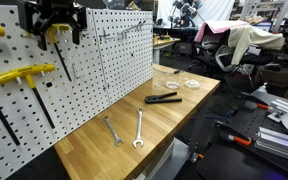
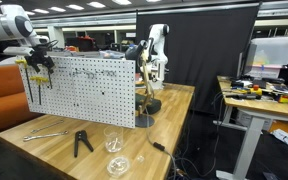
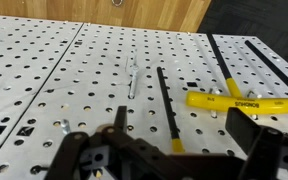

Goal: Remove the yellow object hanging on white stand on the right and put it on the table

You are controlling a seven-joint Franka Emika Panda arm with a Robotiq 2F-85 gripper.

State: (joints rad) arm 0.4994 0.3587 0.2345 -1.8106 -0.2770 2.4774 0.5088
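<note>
claw (image 3: 182, 135) — spread | yellow handle (image 3: 177, 146) — between its fingers, on pegboard (image 3: 44, 80)

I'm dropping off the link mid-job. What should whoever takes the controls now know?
Gripper: at the top of the white pegboard, fingers at a yellow-handled tool. It is fully open.
Things: that tool hangs on the pegboard, and a second yellow tool hangs beside it.
Done: the approach only.
Left: grip the tool, lift it off its hook and set it on the table.
</note>
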